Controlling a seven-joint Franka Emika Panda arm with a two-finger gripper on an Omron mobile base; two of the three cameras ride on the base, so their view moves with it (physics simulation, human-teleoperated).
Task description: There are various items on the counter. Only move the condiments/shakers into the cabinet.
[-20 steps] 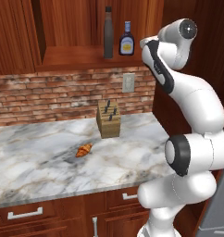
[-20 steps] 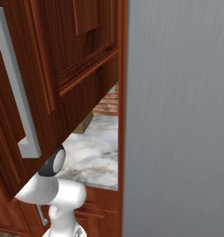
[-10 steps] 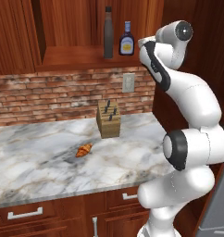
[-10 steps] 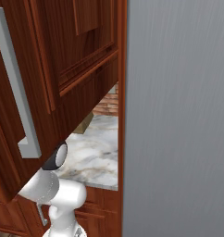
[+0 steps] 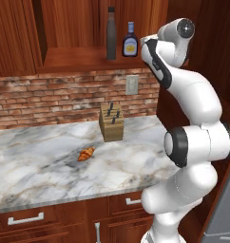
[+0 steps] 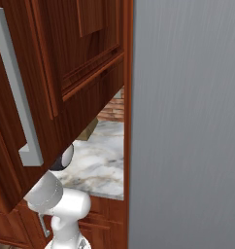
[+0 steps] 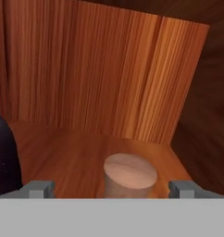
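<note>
A: Change against the earlier frames: arm moved slightly further toward the cabinet (image 5: 64, 28); fingers (image 7: 40, 189) now spread wide, nothing gripped. Read as a release just made.

B: Released item?

A: Short brown shaker (image 7: 130, 176), upright on the shelf board (image 7: 72, 152), standing free between the two finger tips, touching neither as far as visible. Seen from the hand camera.

B: Other condiments?

A: Tall dark bottle (image 5: 111, 33) and blue bottle with yellow label (image 5: 130, 40), side by side on the same shelf, near its front edge. Dark shape at the left edge of the hand view, probably one of these; not certain.

B: Left on the worktop?

A: Croissant (image 5: 86, 154) and knife block (image 5: 111, 121) on the marble worktop (image 5: 36, 161), well apart from each other. Neither a condiment, so rightly unmoved.

B: Meaning for the task?

A: Judged complete or nearly so: all three containers in the cabinet. Remaining care: straight withdrawal, without clipping the shaker.
</note>
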